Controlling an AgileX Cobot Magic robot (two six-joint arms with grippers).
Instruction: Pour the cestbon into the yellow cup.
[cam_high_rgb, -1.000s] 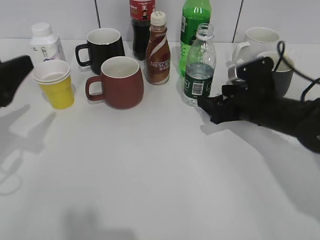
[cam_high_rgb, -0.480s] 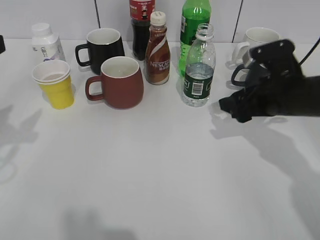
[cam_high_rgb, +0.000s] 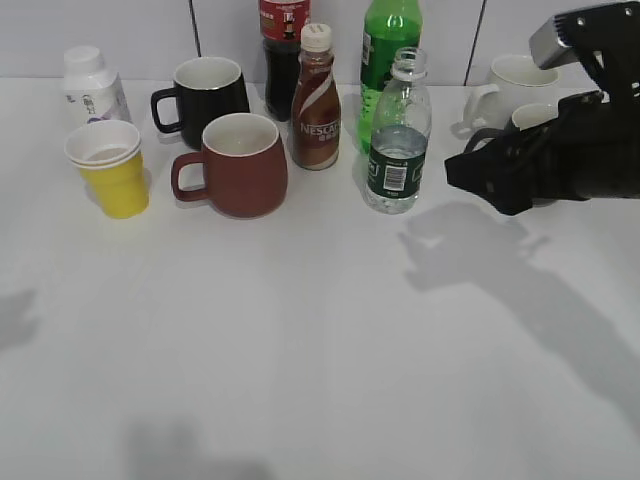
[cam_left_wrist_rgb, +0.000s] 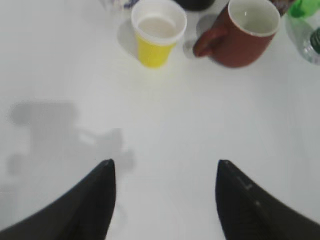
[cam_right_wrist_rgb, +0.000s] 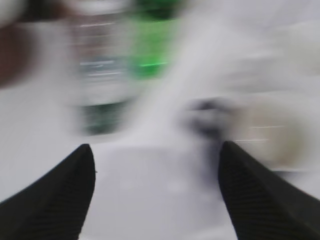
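Observation:
The cestbon (cam_high_rgb: 399, 135) is a small clear bottle with a dark green label and no cap. It stands upright right of centre and shows blurred in the right wrist view (cam_right_wrist_rgb: 100, 75). The yellow cup (cam_high_rgb: 107, 167) stands at the left, holding clear liquid, and shows in the left wrist view (cam_left_wrist_rgb: 157, 32). My right gripper (cam_high_rgb: 470, 180) is open and empty, raised to the right of the bottle and apart from it; its jaws also show in the right wrist view (cam_right_wrist_rgb: 156, 155). My left gripper (cam_left_wrist_rgb: 165, 167) is open and empty over bare table, out of the exterior view.
A dark red mug (cam_high_rgb: 238, 165), a black mug (cam_high_rgb: 205, 95), a brown Nescafe bottle (cam_high_rgb: 316, 100), a cola bottle (cam_high_rgb: 282, 55), a green soda bottle (cam_high_rgb: 388, 50) and a white bottle (cam_high_rgb: 90, 85) stand at the back. White and grey mugs (cam_high_rgb: 520, 80) sit behind my right arm.
My right gripper has moved away from the bottle, drawn back to the right and risen. My left arm has withdrawn out of the exterior view to the left.

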